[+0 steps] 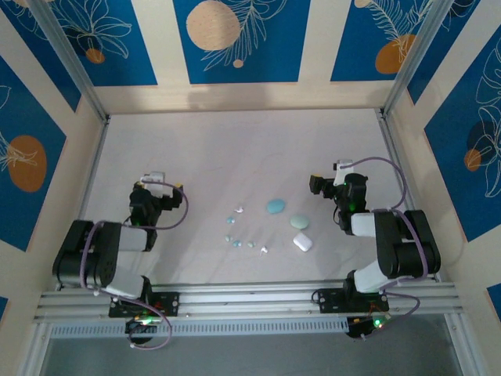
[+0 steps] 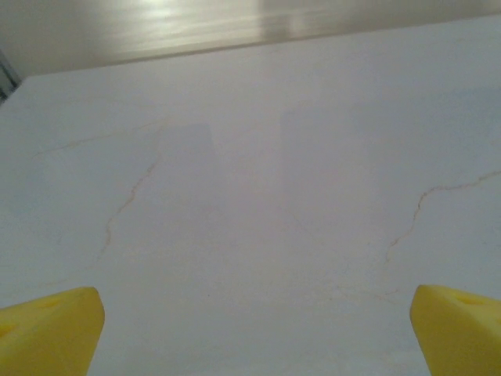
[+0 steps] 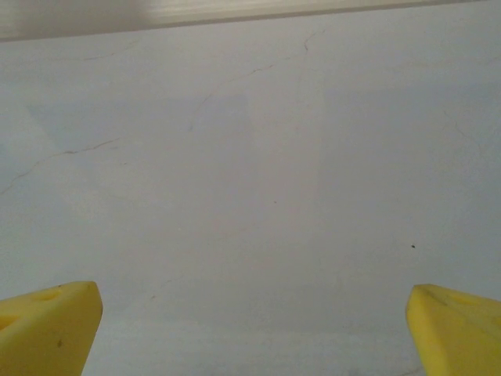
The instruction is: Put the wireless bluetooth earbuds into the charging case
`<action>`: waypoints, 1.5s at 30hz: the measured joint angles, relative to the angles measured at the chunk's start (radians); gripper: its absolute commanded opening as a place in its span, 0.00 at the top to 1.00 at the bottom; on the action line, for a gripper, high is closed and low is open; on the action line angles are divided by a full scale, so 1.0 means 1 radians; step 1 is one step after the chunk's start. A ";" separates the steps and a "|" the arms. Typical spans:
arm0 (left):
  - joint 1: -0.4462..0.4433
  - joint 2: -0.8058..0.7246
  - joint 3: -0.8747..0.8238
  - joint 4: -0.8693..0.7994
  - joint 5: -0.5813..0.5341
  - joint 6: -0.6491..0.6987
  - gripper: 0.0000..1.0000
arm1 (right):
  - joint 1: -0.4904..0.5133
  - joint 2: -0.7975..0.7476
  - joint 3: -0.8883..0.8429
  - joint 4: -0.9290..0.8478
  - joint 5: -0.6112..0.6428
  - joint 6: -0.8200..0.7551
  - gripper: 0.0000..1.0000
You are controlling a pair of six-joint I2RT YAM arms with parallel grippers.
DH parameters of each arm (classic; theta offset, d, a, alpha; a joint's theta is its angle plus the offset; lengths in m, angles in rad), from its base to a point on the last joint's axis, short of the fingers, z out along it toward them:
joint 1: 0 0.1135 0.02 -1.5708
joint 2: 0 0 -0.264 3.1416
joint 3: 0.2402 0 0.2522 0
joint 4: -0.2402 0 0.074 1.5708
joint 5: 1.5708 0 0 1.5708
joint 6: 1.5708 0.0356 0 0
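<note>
Top view: white table [image 1: 235, 149], walled on three sides by blue-and-cream patterned panels [image 1: 235, 39]. The wireless bluetooth earbuds [image 1: 236, 244] lie loose on the table at centre, slightly toward 6 o'clock. They are a scatter of tiny pale specks, each apart from the others, and colours are too small to sort reliably. At 3 o'clock of that scatter sit three pebble-shaped cases, all lids down: a pale blue case [image 1: 275, 206] farthest toward 12 o'clock, a pale green case [image 1: 300, 222] at its 4 o'clock, and a white case [image 1: 303, 243] just beside the green one at its 6 o'clock. No earbud touches a case. Left gripper [image 2: 256, 313]: jaws spread wide, yellow fingers [image 2: 47, 329] at the two bottom corners of the left wrist view, bare table between them, nothing held. In the top view it sits at 9 o'clock of the earbuds, well apart, pointing toward 12 o'clock. Right gripper [image 3: 254, 309]: likewise wide open, with only bare table between its yellow fingertips [image 3: 450, 325] and nothing held. In the top view it sits at about 2 o'clock of the cases, near but not touching. Both arm bases are bolted to the aluminium rail [image 1: 250, 294] at 6 o'clock.
</note>
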 measured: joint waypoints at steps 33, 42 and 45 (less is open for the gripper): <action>-0.098 -0.563 0.120 -1.025 0.482 -0.679 0.00 | 0.297 0.189 0.697 -1.255 -0.387 0.260 0.33; -0.155 -0.563 0.172 -1.059 0.504 -0.666 0.00 | 0.306 0.400 0.854 -1.284 -0.374 0.233 0.33; -0.169 -0.559 0.172 -1.062 0.504 -0.663 0.00 | 0.306 0.420 0.863 -1.291 -0.386 0.211 0.33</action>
